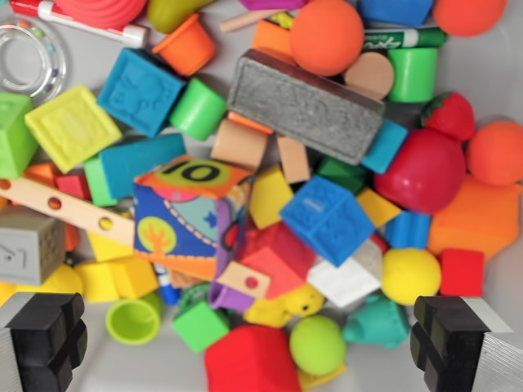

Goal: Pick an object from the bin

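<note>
Here the gripper (261, 343) hangs wide open and empty over the bin (507, 73), its black fingertips (45, 331) at the wrist view's bottom corners, above a jumble of toys (a grey eraser (306, 104) uppermost, a patterned fabric cube (192, 214) left of centre, a blue block (327, 219) beside it).

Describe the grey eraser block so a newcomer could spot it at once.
Start at the orange ball near the top of the bin. Just below it lies the grey eraser block, long and tilted down toward the wrist view's right. It is the only dull, speckled, felt-like piece among glossy bright toys.
</note>
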